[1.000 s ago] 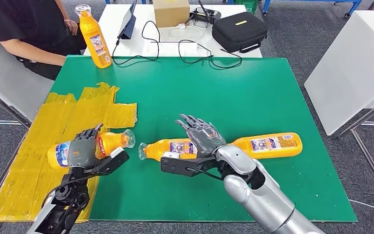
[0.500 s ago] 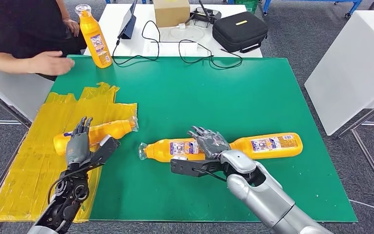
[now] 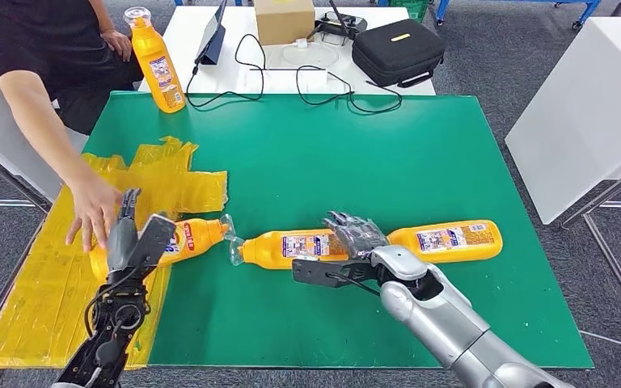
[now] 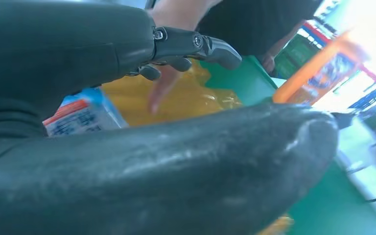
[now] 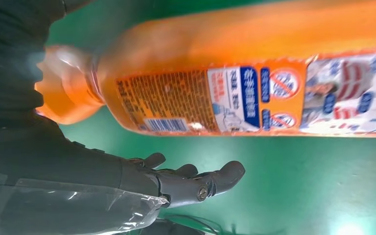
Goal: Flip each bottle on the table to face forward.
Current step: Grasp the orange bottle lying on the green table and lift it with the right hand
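A: Where do the bottles lie?

B: Three orange bottles lie on their sides in a rough row across the near part of the green desk (image 3: 420, 153). The left bottle (image 3: 190, 237) rests on the yellow crinkled sheet (image 3: 48, 275), cap pointing right. The middle bottle (image 3: 287, 247) lies just right of it, its cap pointing left, the two caps nearly touching. The right bottle (image 3: 449, 239) lies beyond the robot's right hand. A fourth, upright bottle (image 3: 155, 61) stands at the far left corner

A: And the left hand?

B: The left hand (image 3: 133, 240) is over the base end of the left bottle, its fingers (image 4: 196, 44) stretched out straight and apart from the thumb, and the bottle's label sits between them. I cannot tell whether they press on it. A person's hand (image 3: 93, 212) reaches down over the yellow sheet just beside it, at the same bottle's base

A: The right one?

B: The right hand (image 3: 356, 234) sits between the middle and right bottles, at the base end of the middle one. In the right wrist view its fingers (image 5: 196, 181) are spread and lie apart from the bottle, gripping nothing

A: Anything farther back?

B: A white table with a black case (image 3: 396, 50), a cardboard box (image 3: 285, 20) and cables
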